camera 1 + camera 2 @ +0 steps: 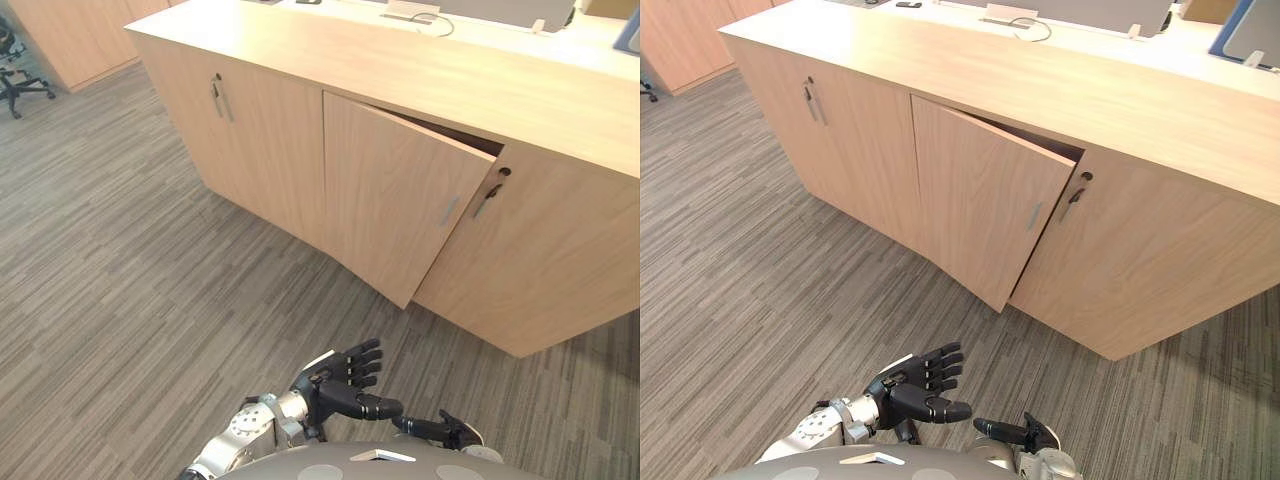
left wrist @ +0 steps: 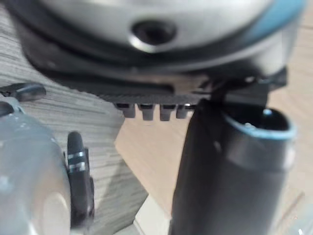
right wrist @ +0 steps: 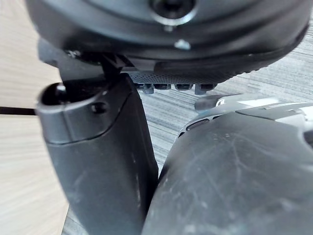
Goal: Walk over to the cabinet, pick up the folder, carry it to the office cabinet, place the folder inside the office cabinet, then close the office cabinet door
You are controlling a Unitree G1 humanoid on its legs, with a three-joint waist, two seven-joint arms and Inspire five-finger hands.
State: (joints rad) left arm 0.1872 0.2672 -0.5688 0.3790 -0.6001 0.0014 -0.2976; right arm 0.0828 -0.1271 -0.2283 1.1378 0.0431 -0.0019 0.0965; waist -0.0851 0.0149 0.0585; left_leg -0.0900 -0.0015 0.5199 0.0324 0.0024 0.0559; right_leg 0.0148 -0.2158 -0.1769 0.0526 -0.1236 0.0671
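Note:
A long light-wood office cabinet (image 1: pixel 250 130) stands ahead on the grey plank floor. Its middle door (image 1: pixel 400 195) hangs ajar, swung out toward me, with a dark gap (image 1: pixel 465 138) behind its top edge. The doors on either side are closed. A blue flat thing (image 1: pixel 1246 30) stands on the countertop at the far right; I cannot tell whether it is the folder. My left hand (image 1: pixel 345 385) hovers low in front of me, fingers straight and spread, holding nothing. My right hand (image 1: pixel 440 430) is beside it, fingers straight, empty too. Both are well short of the door.
A white flat device with a cable (image 1: pixel 412 12) lies on the countertop. An office chair (image 1: pixel 15 80) stands at the far left by another wooden unit (image 1: pixel 70 40). Open floor (image 1: pixel 150 300) lies between me and the cabinet.

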